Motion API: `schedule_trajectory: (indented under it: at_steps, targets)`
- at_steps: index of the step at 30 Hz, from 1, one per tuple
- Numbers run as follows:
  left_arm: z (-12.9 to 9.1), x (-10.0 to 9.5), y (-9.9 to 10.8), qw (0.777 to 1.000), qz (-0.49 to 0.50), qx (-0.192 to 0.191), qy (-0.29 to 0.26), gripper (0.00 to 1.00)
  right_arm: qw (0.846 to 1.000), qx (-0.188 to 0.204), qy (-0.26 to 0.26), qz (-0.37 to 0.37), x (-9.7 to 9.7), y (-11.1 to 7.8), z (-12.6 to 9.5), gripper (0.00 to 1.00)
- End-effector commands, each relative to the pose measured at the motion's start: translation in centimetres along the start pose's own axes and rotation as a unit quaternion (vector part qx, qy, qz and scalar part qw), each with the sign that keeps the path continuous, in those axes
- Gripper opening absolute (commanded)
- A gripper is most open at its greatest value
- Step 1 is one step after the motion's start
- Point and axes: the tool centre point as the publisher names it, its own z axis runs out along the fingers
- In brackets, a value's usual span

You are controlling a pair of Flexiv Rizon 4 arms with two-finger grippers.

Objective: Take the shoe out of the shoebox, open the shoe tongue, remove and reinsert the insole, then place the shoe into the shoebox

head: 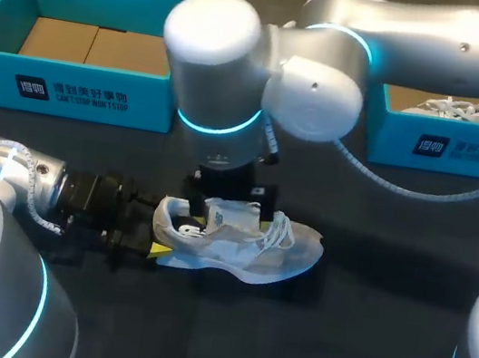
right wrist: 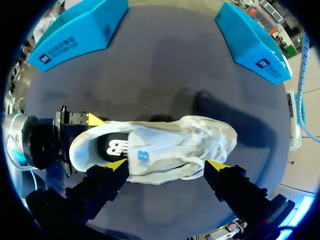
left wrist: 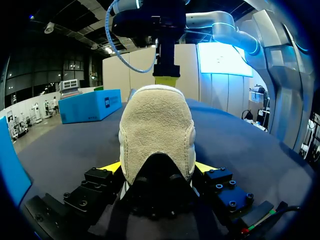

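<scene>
Head view suggests step two: left end effector (left wrist: 158, 169) clamps shoe (head: 247, 245) heel; right end effector (right wrist: 166, 165), spread wide, must pinch tongue (head: 231, 216).

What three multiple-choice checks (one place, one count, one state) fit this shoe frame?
1. Where is the white mesh sneaker by the claws?
A. inside a shoebox
B. on the dark table
C. on a shoebox rim

2. How many open teal cardboard shoeboxes are on the table?
A. one
B. three
C. two

3. The left claw is:
A. shut on the sneaker's heel
B. open beside a shoebox
C. shut on a lace

Answers:
1 B: the sneaker lies on the table, in front of both boxes.
2 C: the head view shows one box at each far side.
3 A: in the left wrist view both fingers press the heel from either side.
</scene>
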Motion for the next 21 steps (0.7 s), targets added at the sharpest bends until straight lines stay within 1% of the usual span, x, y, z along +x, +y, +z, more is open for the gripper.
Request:
schedule_trajectory:
  at_steps: [1, 5, 10, 14, 17, 21]
  targets:
    - [-0.1, 0.0, 0.0, 1.000, 0.000, -0.001, 0.000, 0.00, 0.993, -0.009, -0.108, 0.051, 3.1, -0.6, 0.6, 1.00]
    - [-0.1, 0.0, 0.0, 1.000, 0.000, -0.001, 0.000, 0.00, 0.991, -0.006, -0.119, 0.055, 3.5, -0.5, 1.3, 1.00]
    - [-0.1, 0.0, 0.0, 1.000, 0.000, -0.001, 0.000, 0.00, 0.985, 0.000, -0.156, 0.070, 3.7, -0.4, 2.2, 1.00]
    - [-0.1, 0.0, 0.0, 1.000, 0.000, -0.001, 0.000, 0.00, 0.977, 0.002, -0.191, 0.091, 3.1, -0.4, 2.6, 1.00]
    - [-0.1, 0.0, 0.0, 1.000, 0.000, -0.001, 0.000, 0.00, 0.974, 0.006, -0.204, 0.102, 2.6, -0.3, 2.8, 1.00]
    - [-0.1, 0.0, 0.0, 1.000, 0.000, -0.001, 0.000, 0.00, 0.967, 0.009, -0.226, 0.114, 1.7, -0.2, 2.5, 1.00]
